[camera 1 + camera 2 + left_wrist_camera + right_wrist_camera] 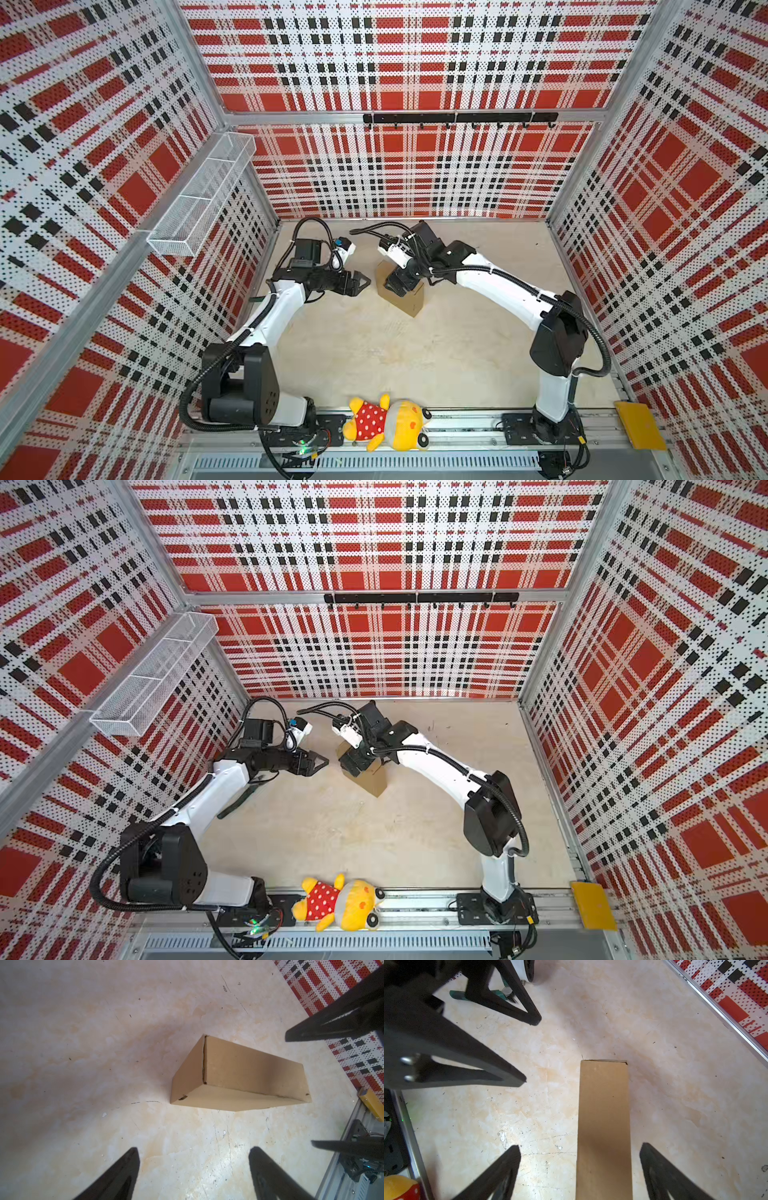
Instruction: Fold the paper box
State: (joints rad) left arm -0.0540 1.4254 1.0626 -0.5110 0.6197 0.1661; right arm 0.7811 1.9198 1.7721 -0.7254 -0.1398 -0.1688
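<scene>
Light is bright and even. In my wrist views my fingers (pixel 508 1159) blur close up, soft shadow lies beside the box (pixel 249 1070), the table (pixel 226 1153) glares faintly.

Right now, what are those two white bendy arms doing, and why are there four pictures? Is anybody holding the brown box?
They are two robot arms. Two pictures look down from above on the whole table; two come from small cameras on the arms' wrists. The left gripper and the right gripper are both open and hold nothing. The paper box sits folded shut on the table, under the right gripper. A plush toy lies between the arms' bases.
</scene>
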